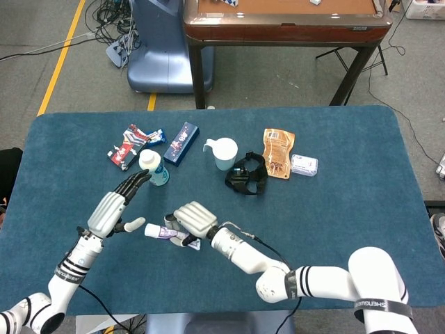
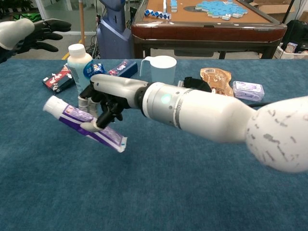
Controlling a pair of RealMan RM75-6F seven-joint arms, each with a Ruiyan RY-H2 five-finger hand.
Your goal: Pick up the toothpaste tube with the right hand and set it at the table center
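The blue table (image 1: 348,209) carries a row of things along its far half: a white cup (image 1: 224,153), a black strap bundle (image 1: 247,175), an orange pouch (image 1: 279,153), a small clear packet (image 1: 304,165), a blue box (image 1: 181,143), a red-and-blue packet (image 1: 128,146) and a white bottle (image 1: 151,166). Over its near left part the right hand (image 1: 195,220) has its fingers curled around the toothpaste tube (image 2: 84,122), which hangs above the cloth, roughly level, white cap pointing left. The left hand (image 1: 111,209) is held apart from the tube with fingers spread, holding nothing.
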